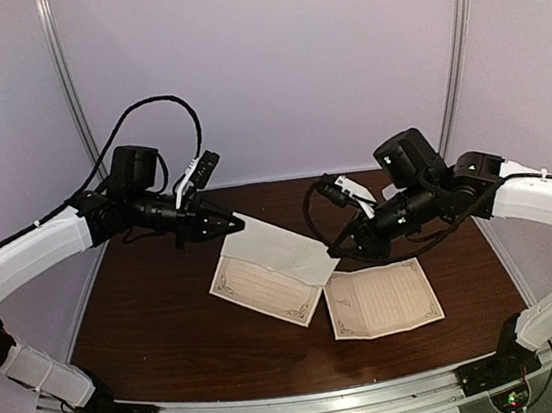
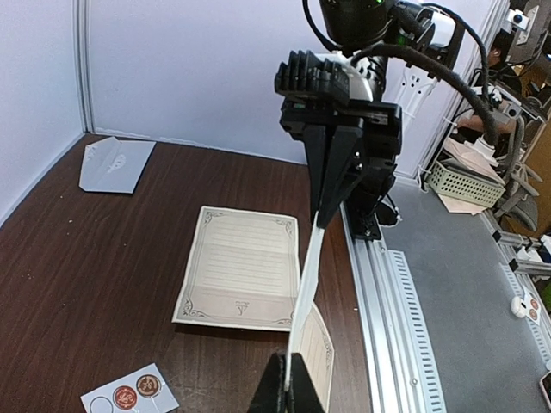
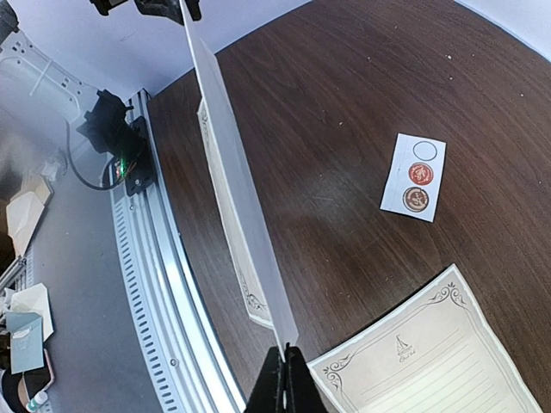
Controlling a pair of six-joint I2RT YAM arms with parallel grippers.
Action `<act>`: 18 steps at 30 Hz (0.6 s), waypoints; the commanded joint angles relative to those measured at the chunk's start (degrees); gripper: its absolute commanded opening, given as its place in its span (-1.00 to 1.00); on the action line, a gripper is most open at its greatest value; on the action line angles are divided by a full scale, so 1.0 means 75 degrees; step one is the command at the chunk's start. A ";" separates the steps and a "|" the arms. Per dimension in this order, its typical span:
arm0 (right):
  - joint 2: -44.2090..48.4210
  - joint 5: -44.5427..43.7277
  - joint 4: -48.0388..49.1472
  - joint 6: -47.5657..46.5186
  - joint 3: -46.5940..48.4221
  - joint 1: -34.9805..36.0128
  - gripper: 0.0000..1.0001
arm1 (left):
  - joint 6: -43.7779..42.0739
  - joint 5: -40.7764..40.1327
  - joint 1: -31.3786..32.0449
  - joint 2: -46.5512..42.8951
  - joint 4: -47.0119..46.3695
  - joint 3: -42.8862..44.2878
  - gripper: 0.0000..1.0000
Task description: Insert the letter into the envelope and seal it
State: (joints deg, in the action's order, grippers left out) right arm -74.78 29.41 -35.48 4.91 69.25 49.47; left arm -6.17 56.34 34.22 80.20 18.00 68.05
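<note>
The partly folded letter is held aloft, pinched at opposite ends by the left end effector (image 1: 220, 223) and the right end effector (image 1: 337, 252), presumably to steady it.

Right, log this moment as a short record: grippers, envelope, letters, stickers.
left gripper: shut on one end of the left letter
right gripper: shut on the opposite end
envelope: on the table, toward the back
left letter: held between the arms, partly folded
right letter: flat on the table
letter inserted: no
sticker strip: on the table, two round seals, one empty spot
</note>
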 commanded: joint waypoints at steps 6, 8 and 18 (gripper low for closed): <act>-0.0101 0.0083 0.0090 0.0071 0.0267 -0.0014 -0.20 | -0.0153 0.0030 -0.0007 -0.0077 -0.0080 0.0208 -1.00; -0.0276 0.0222 0.0172 0.0064 0.0443 -0.0011 0.04 | -0.0160 0.0257 -0.0004 0.0016 -0.0068 0.0214 -1.00; -0.1445 0.0738 0.0320 -0.0311 0.1392 0.0076 0.09 | -0.0084 0.0556 0.0159 0.0351 -0.0056 0.0208 -1.00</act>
State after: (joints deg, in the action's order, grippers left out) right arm -82.59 31.94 -34.33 4.34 76.09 49.54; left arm -6.55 58.39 34.68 81.52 18.11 68.05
